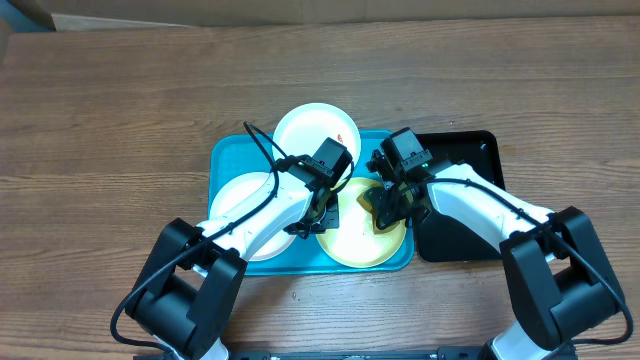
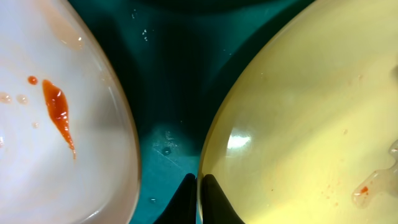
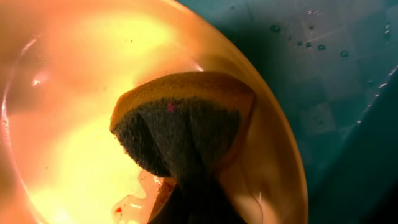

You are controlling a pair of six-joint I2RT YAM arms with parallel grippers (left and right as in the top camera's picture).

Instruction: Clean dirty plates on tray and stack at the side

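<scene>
Three plates lie on the turquoise tray (image 1: 228, 155): a white one (image 1: 316, 128) at the back, a white one (image 1: 245, 205) at the left, and a yellow-green one (image 1: 360, 238) at the front right. My left gripper (image 1: 322, 212) is shut on the yellow-green plate's left rim (image 2: 208, 149), one finger on each side. A red smear (image 2: 58, 112) marks the left white plate (image 2: 56, 143). My right gripper (image 1: 385, 205) is shut on a sponge (image 3: 180, 118) with its yellow face pressed on the yellow-green plate (image 3: 74, 93). Wet orange residue (image 3: 134, 202) sits beside the sponge.
A glossy black tray (image 1: 465, 215) stands right of the turquoise tray, partly under my right arm. Wooden tabletop (image 1: 110, 120) surrounds both trays. Water droplets dot the turquoise tray floor (image 2: 165, 146) between the plates.
</scene>
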